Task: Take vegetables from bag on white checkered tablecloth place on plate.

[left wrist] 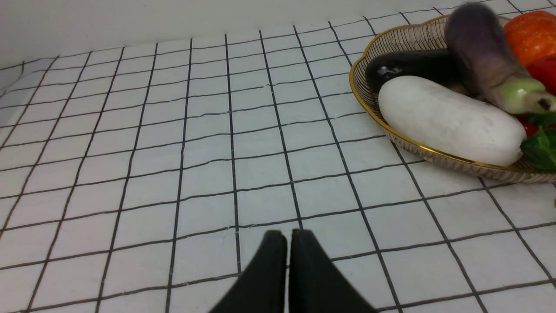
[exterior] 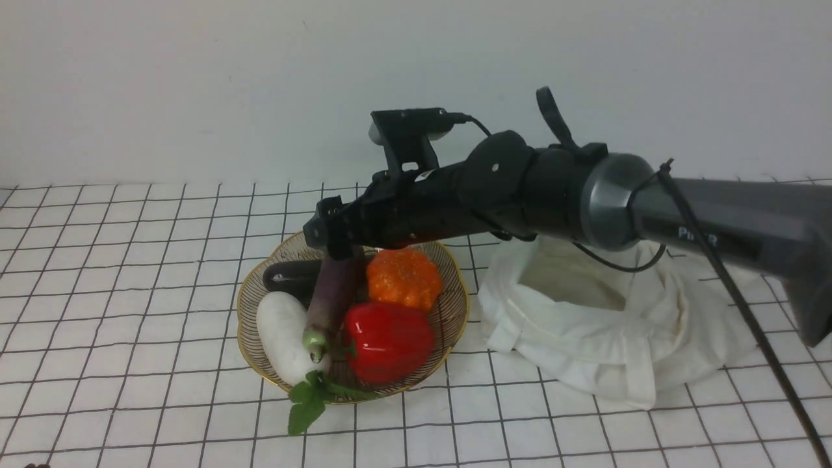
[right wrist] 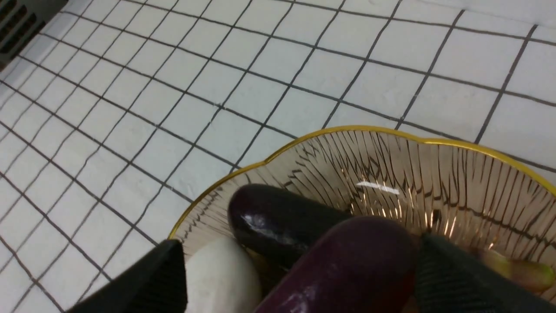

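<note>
The long purple eggplant (exterior: 331, 296) is in the plate (exterior: 246, 305), left of the cloth bag (exterior: 585, 338) on the checkered cloth (exterior: 130, 260) covering the desk. It leans slightly. Its pale green stem end sits low at the near side, between the white radish (exterior: 281, 335) and the red pepper (exterior: 387, 338). Its blunt end points up and away, across the short black eggplant (exterior: 289, 276), into the right gripper (exterior: 339, 246). The right jaws stand wide about that blunt end: in the right wrist view one finger lies against the skin and the other is well apart, so the eggplant is judged unclamped. The left gripper (left wrist: 287, 243) is low over bare cloth, apart from the plate, jaws pressed together on nothing. Handling: the eggplant appears light, firm and smooth-skinned, hence liable to slide or roll off its neighbours. If regrasping is required, take hold across the thick middle, not the tapered stem. The plate looks like thin glass; avoid pressing on it.
</note>
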### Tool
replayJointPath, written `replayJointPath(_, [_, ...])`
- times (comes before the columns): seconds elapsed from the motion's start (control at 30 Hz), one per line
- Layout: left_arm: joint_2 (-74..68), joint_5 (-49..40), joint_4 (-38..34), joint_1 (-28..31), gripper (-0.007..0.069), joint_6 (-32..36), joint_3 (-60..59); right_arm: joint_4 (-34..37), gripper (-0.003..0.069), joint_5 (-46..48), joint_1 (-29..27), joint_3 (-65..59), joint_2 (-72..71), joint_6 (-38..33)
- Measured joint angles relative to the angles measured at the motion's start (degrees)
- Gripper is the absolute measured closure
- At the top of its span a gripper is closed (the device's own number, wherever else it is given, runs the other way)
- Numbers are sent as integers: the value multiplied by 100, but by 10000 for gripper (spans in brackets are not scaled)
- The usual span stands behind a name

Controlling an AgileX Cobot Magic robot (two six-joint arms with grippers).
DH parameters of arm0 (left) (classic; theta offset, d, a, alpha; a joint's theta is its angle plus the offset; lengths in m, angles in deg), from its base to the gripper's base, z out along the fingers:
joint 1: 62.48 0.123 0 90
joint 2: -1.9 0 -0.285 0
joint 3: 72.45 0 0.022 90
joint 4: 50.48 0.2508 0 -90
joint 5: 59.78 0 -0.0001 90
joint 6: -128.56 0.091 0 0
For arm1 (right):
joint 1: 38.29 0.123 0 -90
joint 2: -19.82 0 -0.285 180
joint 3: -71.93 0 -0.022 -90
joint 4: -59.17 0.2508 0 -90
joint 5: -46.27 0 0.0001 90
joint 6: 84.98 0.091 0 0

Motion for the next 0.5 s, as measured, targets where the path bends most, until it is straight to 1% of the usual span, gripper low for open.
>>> replayJointPath(0.03, [0, 0, 0, 0, 633, 0, 0, -28, -3, 28, 0, 0, -17, 0])
replayJointPath(0.07, [0, 0, 0, 0, 633, 0, 0, -304, -6, 132, -5, 0, -142, 0])
replayJointPath(0.17, [0, 0, 0, 0, 633, 0, 0, -790, -2, 384, -78, 0, -511, 115])
replayJointPath(0.23, [0, 0, 0, 0, 633, 0, 0, -1165, 21, 610, -195, 0, -890, 385])
replayJointPath(0.27, [0, 0, 0, 0, 633, 0, 0, -1413, 54, 791, -327, 0, -1169, 633])
replayJointPath(0.3, [0, 0, 0, 0, 633, 0, 0, -1457, 60, 826, -327, 0, -1217, 680])
replayJointPath(0.37, [0, 0, 0, 0, 633, 0, 0, -1933, 134, 1226, -569, 0, -1742, 1215])
replayJointPath(0.43, [0, 0, 0, 0, 633, 0, 0, -2513, 233, 1725, -903, 0, -2371, 1846])
replayJointPath(0.47, [0, 0, 0, 0, 633, 0, 0, -2817, 290, 1967, -1070, 0, -2667, 2133])
replayJointPath(0.5, [0, 0, 0, 0, 633, 0, 0, -3323, 389, 2380, -1383, 0, -3138, 2592])
